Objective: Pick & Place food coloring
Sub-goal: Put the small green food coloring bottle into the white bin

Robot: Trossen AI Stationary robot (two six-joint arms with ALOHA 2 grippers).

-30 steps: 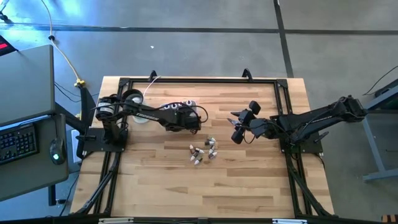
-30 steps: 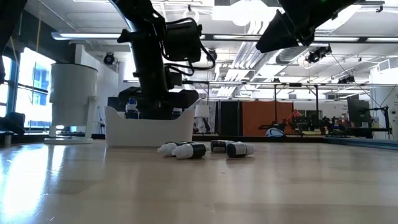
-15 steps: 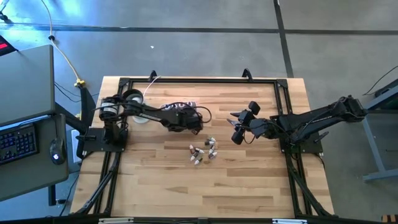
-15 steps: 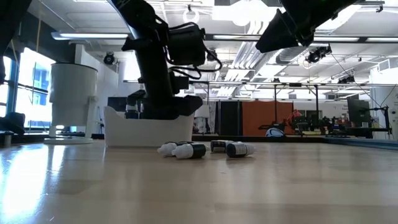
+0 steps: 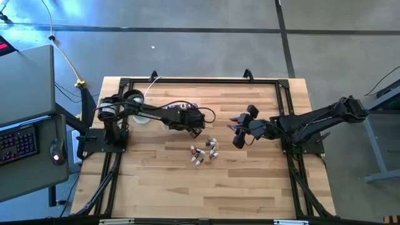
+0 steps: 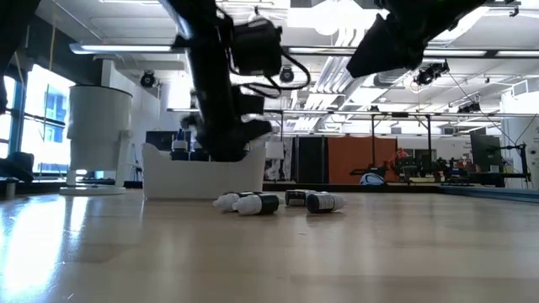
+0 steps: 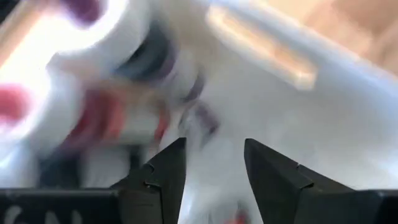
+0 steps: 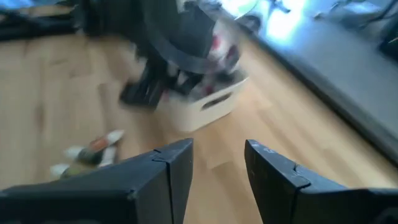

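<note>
High view: the left claw (image 5: 195, 128) hangs at the white tray's (image 5: 185, 104) edge; loose food coloring bottles (image 5: 204, 150) lie on the wooden bench (image 5: 250, 181).

Left wrist view: fingers parted, empty, above bottles already in the tray.

Right wrist view: the right claw (image 8: 217, 163) waits open.

the left gripper (image 5: 195, 125) hangs over the white square plastic tray (image 6: 202, 177), at its right end, with small dropper bottles of food coloring (image 6: 179, 145) standing inside. more of those bottles lie in a loose cluster (image 5: 204, 151) on the wooden table (image 5: 250, 181), just in front of the tray. the tall white cup (image 6: 99, 139) stands left of the tray. the right gripper (image 5: 236, 129) hovers right of the cluster.
</note>
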